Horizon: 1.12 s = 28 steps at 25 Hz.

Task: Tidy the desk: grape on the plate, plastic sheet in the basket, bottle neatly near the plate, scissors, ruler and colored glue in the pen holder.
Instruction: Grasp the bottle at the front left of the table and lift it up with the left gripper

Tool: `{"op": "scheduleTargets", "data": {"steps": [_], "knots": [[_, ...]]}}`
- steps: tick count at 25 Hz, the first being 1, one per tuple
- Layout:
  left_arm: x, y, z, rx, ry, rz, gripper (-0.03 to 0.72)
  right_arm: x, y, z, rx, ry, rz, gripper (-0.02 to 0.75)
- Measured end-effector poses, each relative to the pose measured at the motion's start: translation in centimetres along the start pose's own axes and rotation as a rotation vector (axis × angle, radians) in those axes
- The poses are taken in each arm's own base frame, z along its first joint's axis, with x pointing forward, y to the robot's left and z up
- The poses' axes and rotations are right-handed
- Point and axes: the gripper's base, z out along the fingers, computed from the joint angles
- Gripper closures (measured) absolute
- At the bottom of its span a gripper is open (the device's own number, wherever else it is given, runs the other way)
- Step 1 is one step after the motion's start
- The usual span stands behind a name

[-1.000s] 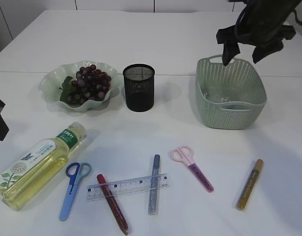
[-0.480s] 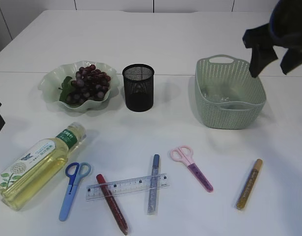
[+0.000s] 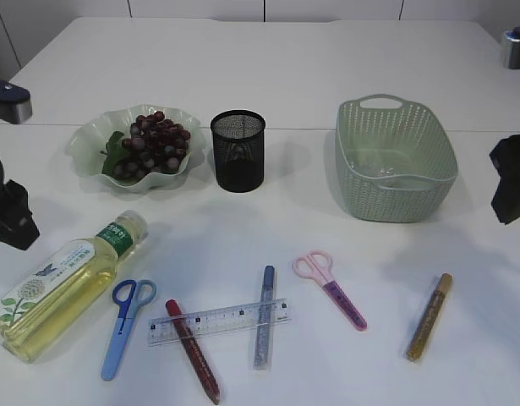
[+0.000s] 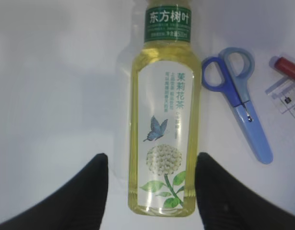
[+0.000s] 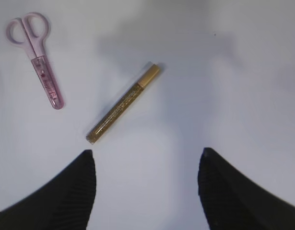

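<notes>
Nearest on the white tabletop [image 3: 268, 68] lie the blue scissors [image 3: 123, 326], red glue pen [image 3: 193, 350], clear ruler [image 3: 219, 321], blue glitter glue [image 3: 264, 316], pink scissors [image 3: 331, 288] and gold glitter glue [image 3: 429, 316]. The left claw [image 4: 149, 191] gapes empty above the lying tea bottle [image 4: 164, 129]. The right claw [image 5: 147, 191] hangs wide, empty. Farther: grapes [image 3: 150, 142] on the plate [image 3: 87, 139], pen holder [image 3: 238, 150], basket [image 3: 395, 161].
</notes>
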Motion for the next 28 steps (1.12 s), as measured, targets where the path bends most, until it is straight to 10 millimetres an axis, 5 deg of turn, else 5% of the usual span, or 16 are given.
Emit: {"op": "scheduleTargets", "data": {"steps": [8,28], "knots": [[-0.3,-0.1,5.1,0.053,0.122,0.014,0.074,1.1,-0.1,-1.5,-0.003,-0.053,0.001,0.220],[-1.2,0.0,11.1,0.100,0.250,0.006,0.060,1.1,-0.1,-1.5,-0.003,-0.060,0.000,0.225]]}}
